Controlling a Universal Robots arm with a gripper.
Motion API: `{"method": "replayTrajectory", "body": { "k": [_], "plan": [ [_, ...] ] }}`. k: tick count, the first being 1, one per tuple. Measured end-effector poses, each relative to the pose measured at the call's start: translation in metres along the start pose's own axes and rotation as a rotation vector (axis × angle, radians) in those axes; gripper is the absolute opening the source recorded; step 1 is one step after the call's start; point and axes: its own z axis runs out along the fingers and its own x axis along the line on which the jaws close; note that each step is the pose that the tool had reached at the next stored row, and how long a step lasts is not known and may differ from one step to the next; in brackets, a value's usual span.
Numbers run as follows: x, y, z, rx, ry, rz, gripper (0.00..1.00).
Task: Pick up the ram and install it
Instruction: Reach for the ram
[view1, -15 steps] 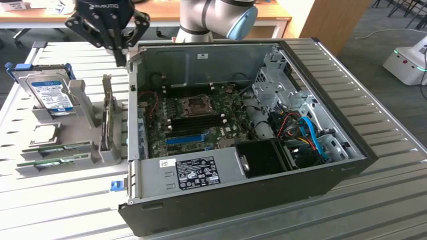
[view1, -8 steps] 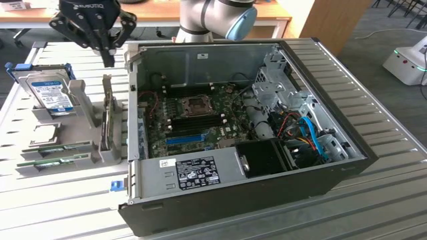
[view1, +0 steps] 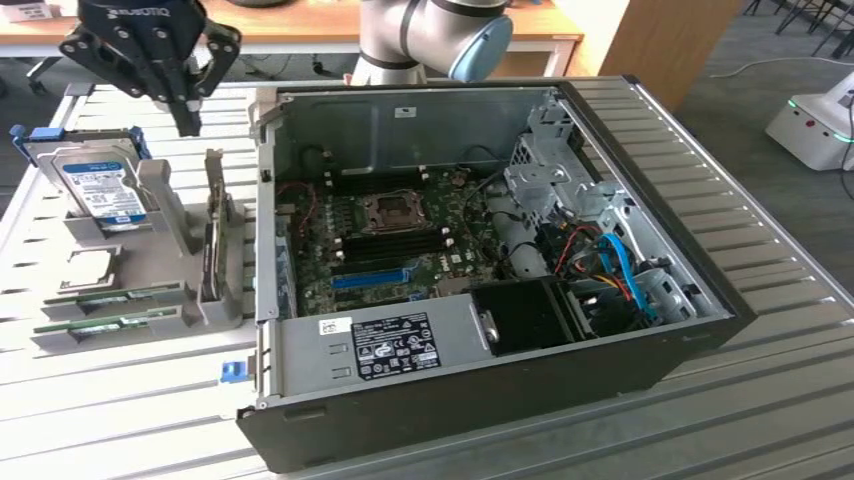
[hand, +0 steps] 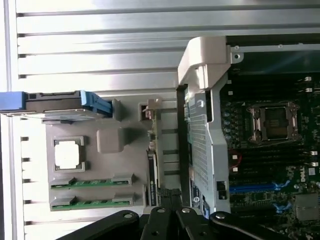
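Two ram sticks, thin green boards, lie side by side in the grey holder (view1: 160, 215) at the exterior view's left: one ram stick (view1: 114, 296) (hand: 92, 182) and a second (view1: 104, 325) (hand: 92, 202) beside it. My black gripper (view1: 187, 122) (hand: 170, 207) hangs shut and empty above the holder's far end, well clear of both sticks. The open computer case (view1: 667, 350) lies to the exterior view's right, its motherboard (view1: 400, 240) (hand: 270, 150) exposed with the CPU socket (view1: 396, 210) (hand: 274, 121) and dark memory slots around it.
A silver hard drive (view1: 100, 185) (hand: 55, 106) with a blue label and blue rails stands in the holder. A loose CPU chip (hand: 67, 154) and an upright card (view1: 214, 230) (hand: 152, 160) sit there too. A blue slot strip (view1: 367, 278) lies on the motherboard. The table (view1: 747, 420) is ribbed metal.
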Motion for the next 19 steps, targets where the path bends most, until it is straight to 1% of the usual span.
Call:
{"method": "replayTrajectory", "body": {
  "k": [14, 19],
  "plan": [
    [0.048, -0.0036, -0.0001, -0.0001, -0.0001, 0.0, 0.11],
    [0.062, -0.0047, 0.0005, 0.0001, 0.0001, 0.0, 0.11]
  ]
}}
